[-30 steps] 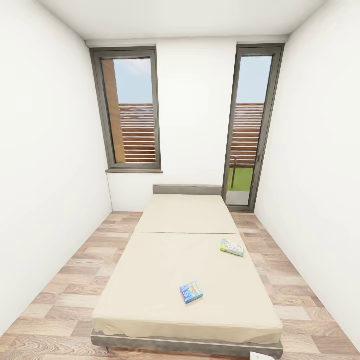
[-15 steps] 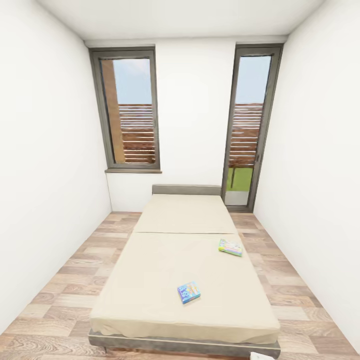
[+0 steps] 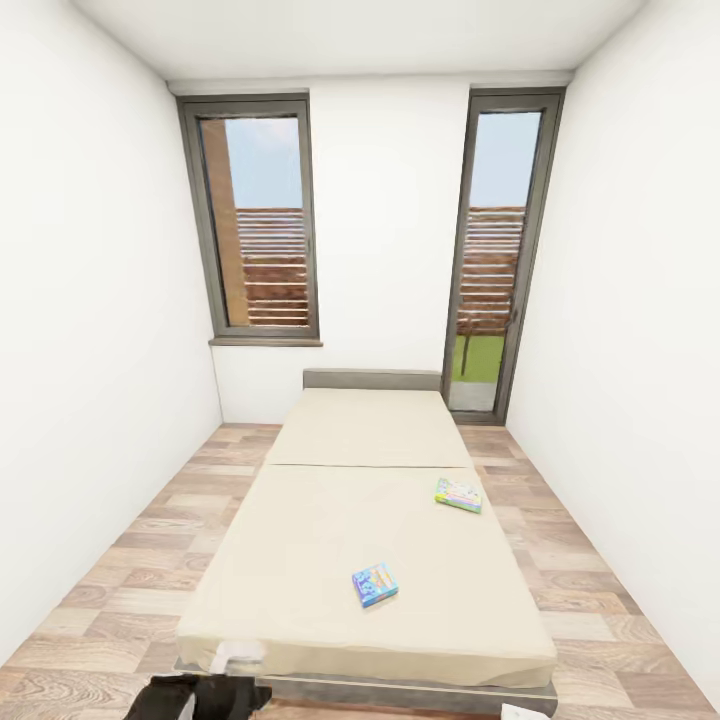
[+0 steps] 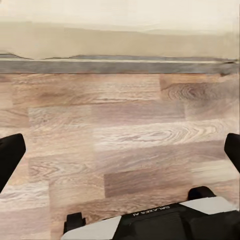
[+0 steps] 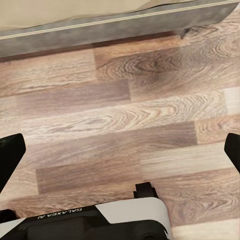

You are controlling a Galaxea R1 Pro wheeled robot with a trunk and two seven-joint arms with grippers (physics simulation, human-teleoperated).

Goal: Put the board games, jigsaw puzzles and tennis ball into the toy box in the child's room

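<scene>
At the head view's left stands a tall grey-framed window [image 3: 258,215] in the white back wall. Low in the near left corner, the left hand [image 3: 205,692] pokes up, dark, in front of the bed's foot; the left wrist view shows its fingers [image 4: 10,155] spread wide over plank floor [image 4: 120,150]. The bed [image 3: 330,520] fills the middle. A small blue board game [image 3: 375,584] lies near its foot. A paler board game [image 3: 459,494] lies farther back, near the bed's right edge. A glazed door [image 3: 498,240] stands right. The right hand [image 5: 120,150] is released over bare floor.
</scene>
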